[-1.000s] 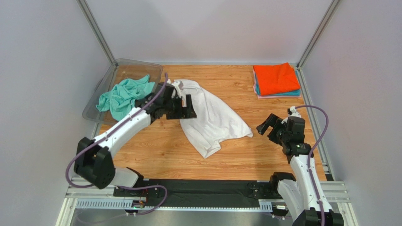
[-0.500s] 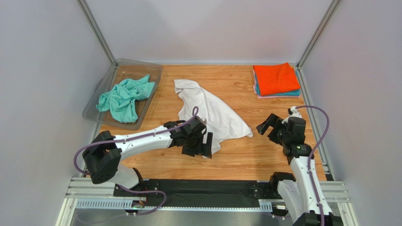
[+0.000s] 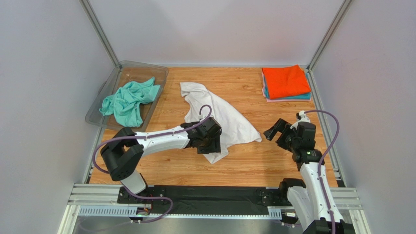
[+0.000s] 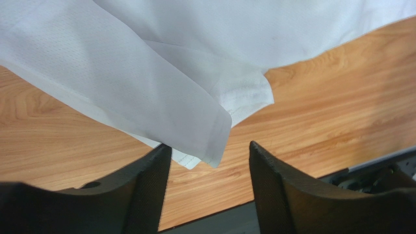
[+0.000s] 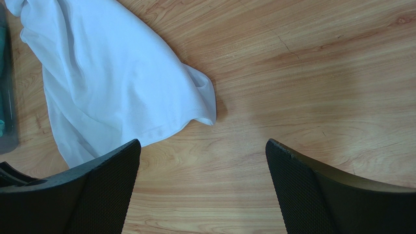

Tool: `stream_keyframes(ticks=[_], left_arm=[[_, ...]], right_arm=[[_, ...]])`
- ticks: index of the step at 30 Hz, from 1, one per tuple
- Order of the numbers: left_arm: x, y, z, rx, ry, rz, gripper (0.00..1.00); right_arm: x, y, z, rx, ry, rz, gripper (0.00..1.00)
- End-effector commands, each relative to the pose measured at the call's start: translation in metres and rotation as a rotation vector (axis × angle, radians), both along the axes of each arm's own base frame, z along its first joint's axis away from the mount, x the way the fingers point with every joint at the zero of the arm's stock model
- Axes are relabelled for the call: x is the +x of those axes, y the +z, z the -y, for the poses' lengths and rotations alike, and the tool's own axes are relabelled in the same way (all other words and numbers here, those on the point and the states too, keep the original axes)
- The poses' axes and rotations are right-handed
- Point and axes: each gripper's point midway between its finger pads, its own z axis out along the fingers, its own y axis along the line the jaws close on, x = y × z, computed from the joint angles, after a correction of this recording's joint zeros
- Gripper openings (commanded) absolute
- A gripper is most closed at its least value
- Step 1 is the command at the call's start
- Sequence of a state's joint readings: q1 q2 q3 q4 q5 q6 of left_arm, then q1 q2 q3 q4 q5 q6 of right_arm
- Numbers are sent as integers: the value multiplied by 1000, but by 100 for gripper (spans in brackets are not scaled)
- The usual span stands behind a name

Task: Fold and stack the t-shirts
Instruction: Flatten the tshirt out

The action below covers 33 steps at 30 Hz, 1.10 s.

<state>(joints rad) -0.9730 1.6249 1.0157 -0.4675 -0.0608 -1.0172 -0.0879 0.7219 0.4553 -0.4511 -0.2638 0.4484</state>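
Gaping at the overhead view's centre, the left gripper [image 4: 209, 146] straddles the near hem corner of the white t-shirt [image 3: 222, 117] without pinching it. The shirt sprawls crumpled toward top centre. The right gripper [image 3: 275, 129], at right, hangs spread over the bare table [image 5: 302, 73].

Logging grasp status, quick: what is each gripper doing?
Left gripper: open, by the white shirt's corner, gripping nothing.
Right gripper: open, empty.
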Motion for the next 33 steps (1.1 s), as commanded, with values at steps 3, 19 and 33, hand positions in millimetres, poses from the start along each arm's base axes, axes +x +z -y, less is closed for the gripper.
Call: stream_keyframes(ticks=[3, 19, 33], left_arm=[[19, 10, 1, 10, 56, 69, 59], [21, -7, -5, 72, 78, 50, 29], [7, 32, -20, -47, 63, 112, 0]], right_arm=[[5, 8, -3, 14, 10, 43, 100], [4, 8, -5, 19, 18, 41, 100], [4, 9, -7, 20, 42, 49, 100]])
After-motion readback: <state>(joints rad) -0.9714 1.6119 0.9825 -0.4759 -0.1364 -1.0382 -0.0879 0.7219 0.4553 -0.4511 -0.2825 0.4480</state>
